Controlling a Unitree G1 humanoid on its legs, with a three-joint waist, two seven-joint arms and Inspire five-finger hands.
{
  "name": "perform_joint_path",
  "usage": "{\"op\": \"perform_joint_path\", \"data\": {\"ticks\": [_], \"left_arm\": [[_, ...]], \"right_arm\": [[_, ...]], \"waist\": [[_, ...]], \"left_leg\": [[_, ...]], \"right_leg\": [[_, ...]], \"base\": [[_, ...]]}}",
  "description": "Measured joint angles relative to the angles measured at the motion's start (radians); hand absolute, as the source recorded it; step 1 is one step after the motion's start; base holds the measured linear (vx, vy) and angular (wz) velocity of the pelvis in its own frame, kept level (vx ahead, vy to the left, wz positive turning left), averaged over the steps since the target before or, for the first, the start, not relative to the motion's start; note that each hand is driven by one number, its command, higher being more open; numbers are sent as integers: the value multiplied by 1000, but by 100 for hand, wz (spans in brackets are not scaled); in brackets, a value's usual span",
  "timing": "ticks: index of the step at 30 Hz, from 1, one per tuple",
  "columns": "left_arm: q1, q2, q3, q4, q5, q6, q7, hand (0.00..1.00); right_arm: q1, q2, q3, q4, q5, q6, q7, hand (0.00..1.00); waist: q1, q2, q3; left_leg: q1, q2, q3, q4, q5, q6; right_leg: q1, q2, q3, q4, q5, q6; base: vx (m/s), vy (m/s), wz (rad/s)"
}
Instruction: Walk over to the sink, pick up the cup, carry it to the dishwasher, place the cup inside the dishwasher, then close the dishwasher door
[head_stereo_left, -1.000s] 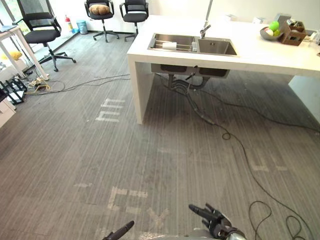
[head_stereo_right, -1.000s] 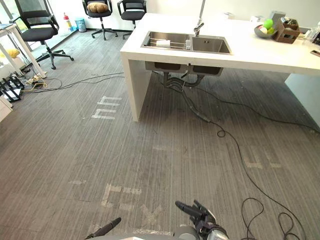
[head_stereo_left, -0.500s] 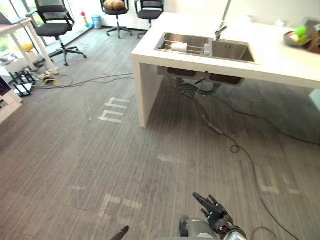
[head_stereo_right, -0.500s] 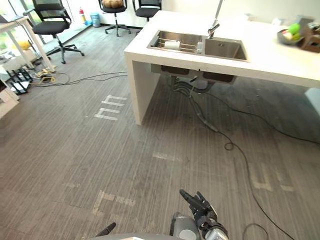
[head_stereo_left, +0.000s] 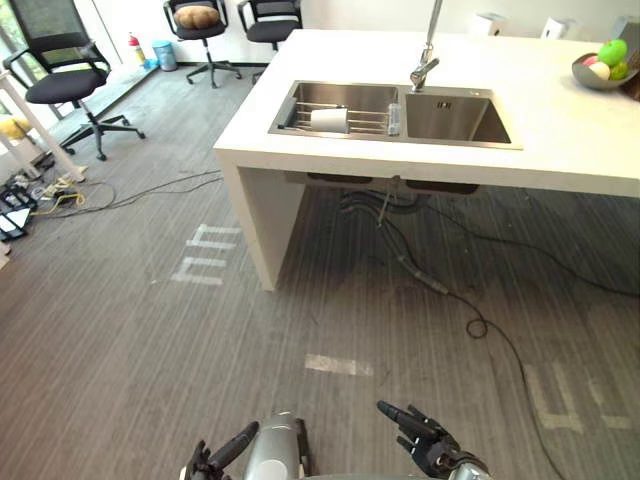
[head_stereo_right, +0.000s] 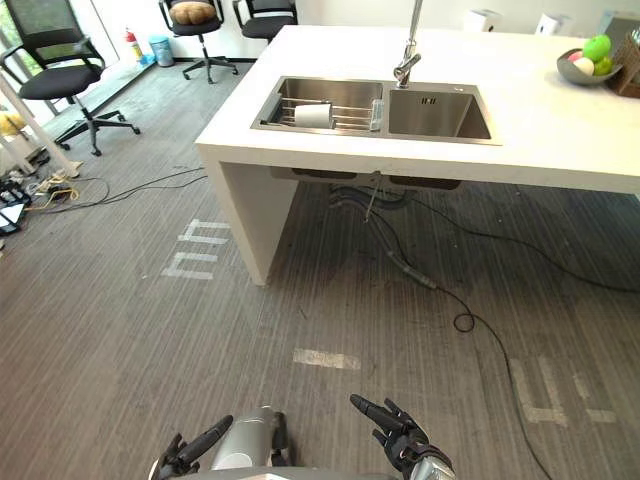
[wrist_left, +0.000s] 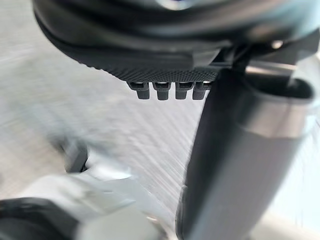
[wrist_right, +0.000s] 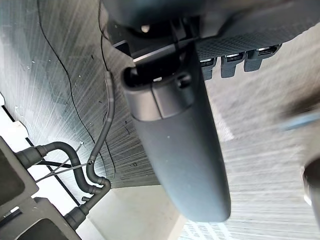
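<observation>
Down low, close by: left hand (head_stereo_left: 212, 460) and right hand (head_stereo_left: 428, 447), fingers spread wide, holding nothing. Step looks like walk to sink (head_stereo_left: 452, 118). Next: get closer, reach in. Farther off, white worktop (head_stereo_left: 560, 150). Cup (head_stereo_left: 328, 118) white, lying on side on rack (head_stereo_left: 365, 124), left bowl.

Office-style test kitchen: sink (head_stereo_left: 395, 108) in white counter (head_stereo_left: 560, 140), swivel chairs (head_stereo_left: 60, 85), carpet floor (head_stereo_left: 130, 340).
</observation>
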Motion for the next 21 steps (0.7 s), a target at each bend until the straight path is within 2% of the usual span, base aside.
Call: {"op": "perform_joint_path", "data": {"ticks": [1, 2, 3, 7, 9, 10, 11, 12, 13, 14, 15, 16, 18, 19, 20, 21], "left_arm": [[-17, 12, -44, -48, 28, -19, 28, 100], [-40, 15, -105, -132, 60, -53, 61, 100], [-49, 13, -134, -181, 76, -62, 74, 100], [-87, 53, -314, -629, 299, -101, 165, 100], [-158, 87, -376, -749, 441, -147, 173, 100], [-206, 118, -409, -796, 519, -167, 171, 100], [-242, 152, -441, -829, 577, -180, 161, 100], [-258, 169, -454, -843, 595, -184, 154, 100], [-285, 193, -465, -864, 617, -193, 143, 100], [-301, 204, -465, -876, 629, -192, 141, 100], [-306, 205, -465, -879, 631, -191, 142, 100], [-319, 210, -465, -884, 637, -181, 145, 100], [-349, 221, -466, -884, 629, -162, 134, 100], [-375, 231, -466, -884, 623, -145, 122, 100], [-385, 239, -466, -885, 616, -135, 114, 100], [-403, 258, -467, -885, 592, -114, 95, 100]], "right_arm": [[-2, 2, 6, -7, -3, -1, 12, 100], [-1, 0, 7, -3, -13, -1, 14, 100], [0, -2, 9, 3, -18, 0, 14, 100], [14, -7, 30, -19, -27, 23, 15, 100], [32, -13, 11, -24, -25, 23, 11, 100], [43, -13, -28, -44, -15, 18, 4, 100], [53, -9, -56, -63, -16, 9, 3, 100], [58, -9, -56, -71, -16, 2, 5, 100], [60, -10, -58, -89, -17, -12, 18, 100], [67, -13, -69, -114, -17, -26, 35, 100], [70, -13, -80, -124, -18, -31, 38, 100], [72, -13, -93, -138, -18, -42, 41, 100], [77, -22, -96, -138, -20, -47, 40, 100], [81, -19, -102, -131, -30, -46, 33, 100], [83, -16, -102, -124, -37, -43, 32, 100], [94, -1, -102, -119, -44, -36, 28, 100]], "waist": [[-8, -4, 2], [-9, -8, 6], [-13, -8, 6], [-30, -10, 3], [-50, -12, 0], [-61, -16, -5], [-80, -20, -19], [-89, -15, -29], [-103, -29, -34], [-115, -33, -37], [-121, -29, -40], [-132, -31, -45], [-139, -26, -43], [-153, -21, -37], [-159, -18, -35], [-160, -21, -34]], "left_leg": [[-10, -14, -5, 5, -17, 3], [-12, -40, -4, 14, -37, 26], [-10, -53, -3, 20, -46, 36], [16, -78, 19, 85, -131, 56], [81, -104, 16, 26, -139, 55], [144, -121, 16, -27, -139, 57], [214, -132, 6, -79, -146, 67], [247, -135, 3, -102, -151, 71], [307, -145, 1, -132, -165, 71], [350, -146, -5, -150, -183, 69], [365, -143, -9, -156, -191, 66], [399, -133, -18, -171, -201, 62], [435, -106, -37, -177, -215, 32], [451, -76, -57, -178, -227, 10], [455, -60, -59, -176, -232, -1], [468, -32, -58, -159, -245, -30]], "right_leg": [[-4, 1, 20, -1, 3, 4], [-15, -5, 27, 5, 22, 5], [-14, -18, 25, 15, 22, 6], [-32, -56, 17, 150, 24, 22], [-91, -79, -4, 333, 58, 70], [-154, -100, -4, 503, 128, 120], [-222, -116, -4, 671, 266, 178], [-256, -125, -4, 756, 331, 179], [-344, -151, -23, 951, 317, 150], [-433, -175, -61, 1084, 277, 89], [-478, -183, -83, 1117, 255, 57], [-552, -192, -119, 1115, 213, 30], [-623, -189, -169, 973, 148, 38], [-633, -176, -204, 781, 121, 35], [-628, -158, -214, 652, 120, 34], [-596, -117, -215, 371, 145, 33]], "base": [[457, 255, -10], [320, 176, 29], [245, 133, 21], [289, 113, -6], [214, 96, 4], [287, 130, 5], [311, 117, 4], [391, 109, 2], [325, 29, 1], [315, 5, 2], [310, -39, 15], [409, -110, 23], [460, -164, 34], [365, -162, 42], [477, -234, 42], [504, -280, 8]]}}
